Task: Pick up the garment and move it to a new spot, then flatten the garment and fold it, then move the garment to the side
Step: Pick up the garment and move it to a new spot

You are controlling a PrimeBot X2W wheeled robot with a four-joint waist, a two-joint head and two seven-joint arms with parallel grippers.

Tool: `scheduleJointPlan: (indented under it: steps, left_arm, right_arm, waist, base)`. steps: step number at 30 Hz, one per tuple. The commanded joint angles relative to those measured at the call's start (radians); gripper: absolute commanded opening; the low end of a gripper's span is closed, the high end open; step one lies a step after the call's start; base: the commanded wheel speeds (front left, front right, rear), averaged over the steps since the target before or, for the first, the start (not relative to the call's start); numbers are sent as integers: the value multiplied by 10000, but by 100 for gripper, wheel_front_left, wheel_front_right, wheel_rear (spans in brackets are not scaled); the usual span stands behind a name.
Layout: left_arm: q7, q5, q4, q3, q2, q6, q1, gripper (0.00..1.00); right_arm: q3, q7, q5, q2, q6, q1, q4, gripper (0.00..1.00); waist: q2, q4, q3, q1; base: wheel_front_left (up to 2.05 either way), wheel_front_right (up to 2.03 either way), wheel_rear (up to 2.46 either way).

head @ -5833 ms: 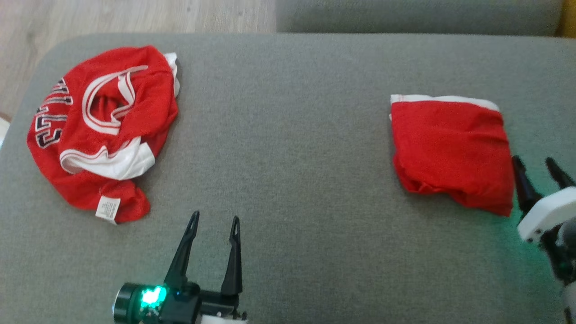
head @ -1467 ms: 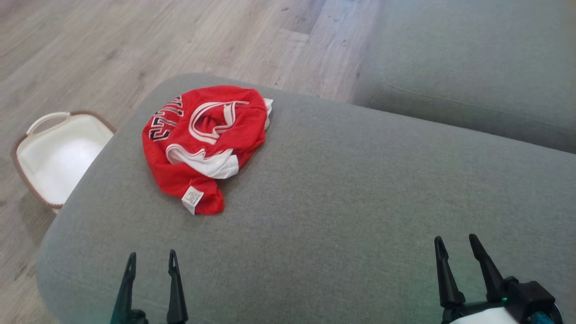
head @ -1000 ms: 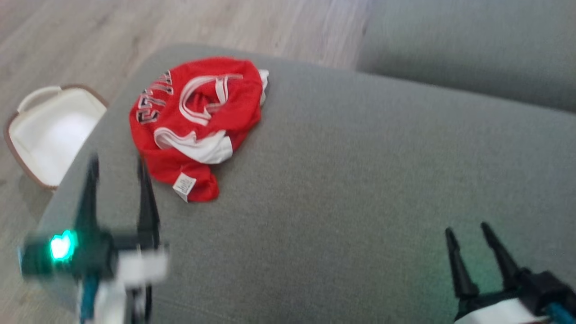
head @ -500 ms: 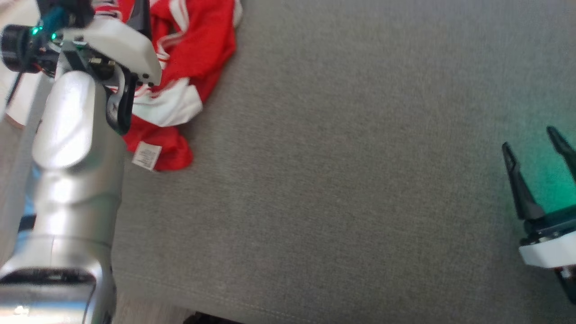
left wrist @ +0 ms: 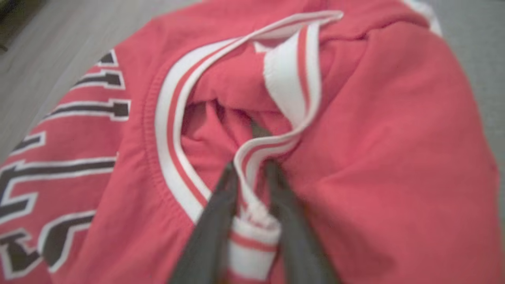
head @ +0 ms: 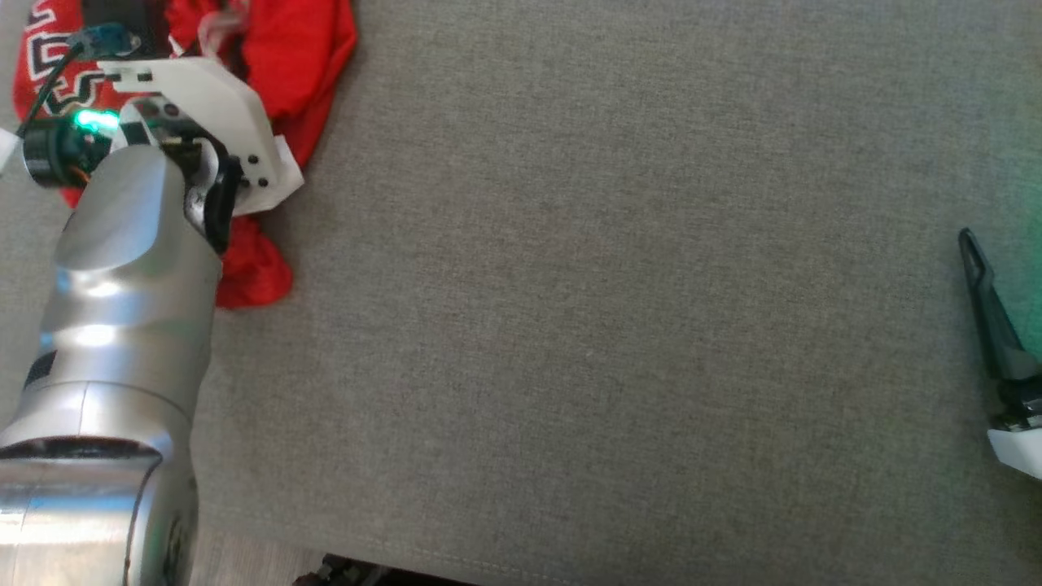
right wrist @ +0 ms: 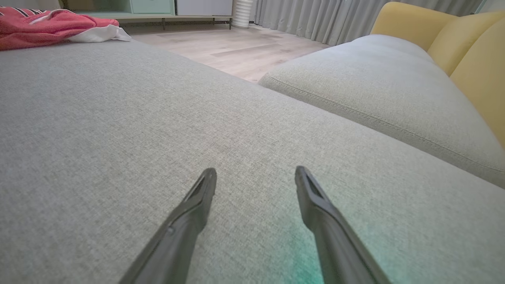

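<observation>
Now the left gripper [left wrist: 251, 165], having swung over from the near edge, is narrowing its fingers on either side of the striped neck trim [left wrist: 292, 79] of the red jersey [left wrist: 394, 138]. The jersey is lying crumpled at the left end of the grey sofa cushion [right wrist: 98, 138]. Whether the trim is pinched yet cannot be told, so the pickup is probably just beginning. The right gripper [right wrist: 256, 171] is hovering spread apart over bare cushion. A wood floor [right wrist: 236, 47], curtains [right wrist: 315, 15] and a yellow chair [right wrist: 473, 51] are showing beyond.
</observation>
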Motion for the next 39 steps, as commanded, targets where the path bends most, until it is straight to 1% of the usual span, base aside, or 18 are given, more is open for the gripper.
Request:
scheduleJointPlan:
  steps: [1,2,3,5,8,13,17,20,24,29,32,35,39]
  left_arm:
    - [-634,207,-24,-1,600,19,-85,0]
    - [-918,384,-3,-162,680,71,-182,0]
    - [-918,384,-3,-162,680,71,-182,0]
    - [-1534,609,-15,-349,815,220,-425,0]
    - [-2218,774,-70,-511,1061,216,-863,0]
    - [-2856,1139,-231,-909,1578,56,-1524,0]
    - [-3051,1308,-618,-1214,1658,-115,-2070,0]
    - [-3113,1412,-1008,-1503,1539,-255,-2383,0]
    - [-3123,1368,-1576,-1826,1275,-422,-2660,0]
    - [-2977,641,-2197,-2002,653,-555,-2760,0]
    - [-2776,216,-2550,-2392,349,-575,-2673,0]
    - [-2633,-380,-2906,-2934,122,-579,-2202,0]
    - [-2629,-958,-3329,-3506,129,-580,-1001,0]
  right_arm:
    - [235,-46,-21,-183,65,47,-258,100]
    - [304,-50,-44,-130,65,6,-180,100]
    - [304,-50,-44,-130,65,6,-180,100]
    - [469,-64,-42,45,65,-80,32,100]
    - [685,-89,-32,402,65,-304,344,100]
    - [1056,-106,47,1334,65,-575,684,100]
    - [1356,-108,32,2024,65,-478,877,100]
    - [1477,-108,35,2477,65,-368,1000,100]
    - [1599,-109,17,2896,65,-197,1105,100]
    - [1611,-109,-34,3206,65,52,1105,100]
    - [1559,-110,-79,3334,65,177,1003,100]
    - [1539,-110,-89,3444,65,243,926,100]
    - [1538,-110,-133,3594,65,286,853,100]
  waist:
    - [1,-55,-14,-1]
    - [1,-65,-98,-1]
    - [1,-65,-98,-1]
    - [1,-129,-393,-1]
    - [1,-378,-906,-1]
    - [1,-1143,-2020,-1]
    - [1,-1831,-2920,-1]
    - [1,-2334,-3578,-1]
    - [1,-2992,-4313,-1]
    - [1,-3663,-4916,-1]
    - [1,-3973,-5021,-1]
    - [1,-4243,-5016,-1]
    - [1,-4497,-4875,-1]
  base:
    - [0,0,0]
    - [0,0,0]
    - [0,0,0]
    - [0,0,0]
    - [0,0,0]
    - [0,0,0]
    - [0,0,0]
    - [0,0,0]
    - [0,0,0]
    - [0,0,0]
    - [0,0,0]
    - [0,0,0]
    - [0,0,0]
